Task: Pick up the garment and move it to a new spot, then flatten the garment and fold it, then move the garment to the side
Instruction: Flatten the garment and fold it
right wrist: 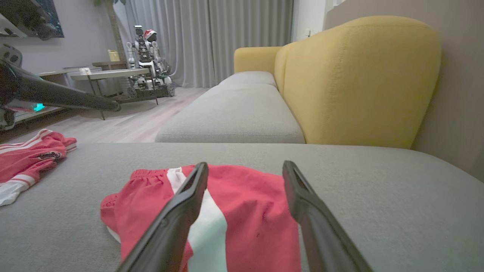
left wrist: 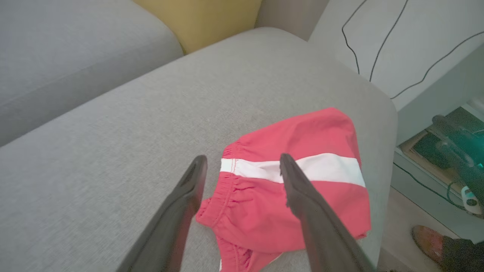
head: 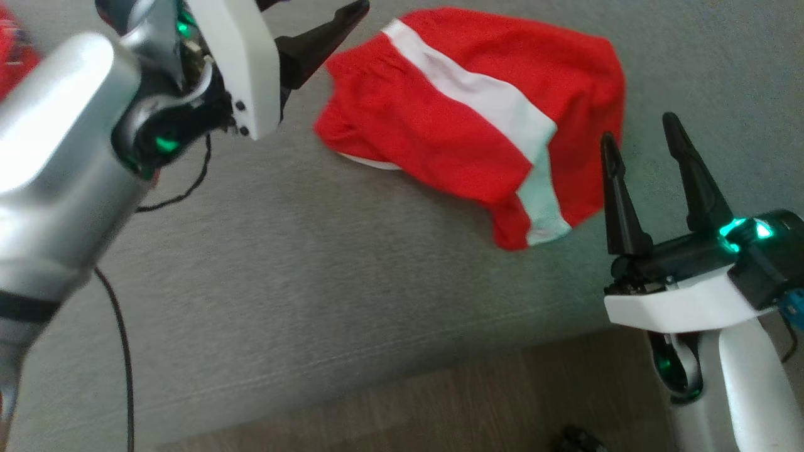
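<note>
two grippers stood spread wide and empty under your control; the left gripper [left wrist: 242, 158] hung above the waistband end of the garment [head: 465, 119], and the right gripper [head: 639, 129] sat just beside its opposite end, fingers apart, touching nothing that you could see.

you had the garment lying on the grey sofa cushion [head: 282, 282], close to the cushion's front edge and the wooden floor [head: 502, 402]; in the head view its long axis ran on a diagonal from upper left to lower right; the gathered elastic waistband [head: 352, 59] pointed to the upper left, toward your left gripper, and the leg end pointed to the lower right, toward your right one.

it looked like a pair of red shorts, doubled over and somewhat rumpled; one broad white stripe [head: 483, 94] ran along the long axis and bent downward near the lower end; a sliver of white [head: 370, 163] peeked out beneath the lower left edge.

a second red-and-white garment [right wrist: 30, 155] lay well apart on the same cushion; a yellow backrest [right wrist: 359, 75] rose behind.
</note>
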Motion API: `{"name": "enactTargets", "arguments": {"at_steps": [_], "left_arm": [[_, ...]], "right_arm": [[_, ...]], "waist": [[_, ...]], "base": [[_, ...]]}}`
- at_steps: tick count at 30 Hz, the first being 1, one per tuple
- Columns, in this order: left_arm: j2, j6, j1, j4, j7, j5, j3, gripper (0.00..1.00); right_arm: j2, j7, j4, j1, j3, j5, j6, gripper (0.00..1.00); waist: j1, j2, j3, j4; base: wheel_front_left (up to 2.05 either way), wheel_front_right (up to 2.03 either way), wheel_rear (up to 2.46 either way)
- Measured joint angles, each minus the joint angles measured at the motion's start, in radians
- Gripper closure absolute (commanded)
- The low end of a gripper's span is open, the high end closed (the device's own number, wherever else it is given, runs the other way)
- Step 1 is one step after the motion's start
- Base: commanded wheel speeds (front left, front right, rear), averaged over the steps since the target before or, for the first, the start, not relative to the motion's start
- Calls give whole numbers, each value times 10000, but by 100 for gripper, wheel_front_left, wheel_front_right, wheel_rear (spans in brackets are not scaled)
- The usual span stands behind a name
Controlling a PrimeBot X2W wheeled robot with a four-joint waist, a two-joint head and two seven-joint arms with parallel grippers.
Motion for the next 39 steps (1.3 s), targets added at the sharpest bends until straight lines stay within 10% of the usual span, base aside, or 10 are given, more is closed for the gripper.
{"name": "enactTargets", "arguments": {"at_steps": [17, 36, 37, 39], "left_arm": [[399, 0, -1855, 2531, 2161, -1206, -1676, 0], [842, 0, -2192, 1753, 2445, -1741, -3078, 0], [872, 0, -2232, 1649, 2324, -1741, -3193, 48], [892, 0, -2254, 1557, 2174, -1739, -3269, 79]], "right_arm": [[2, -25, -146, -351, 263, 899, 0, 0], [4, -25, -163, -599, -27, 1337, 0, 0], [4, -25, -165, -599, -27, 1337, 0, 0], [4, -25, -171, -599, -27, 1337, 0, 0]], "waist": [[-1, 0, 1320, -2080], [-3, 0, 1649, -2163], [-3, 0, 1667, -2152], [-3, 0, 1683, -2137]], "base": [[0, 0, 0], [0, 0, 0], [0, 0, 0], [0, 0, 0]]}}
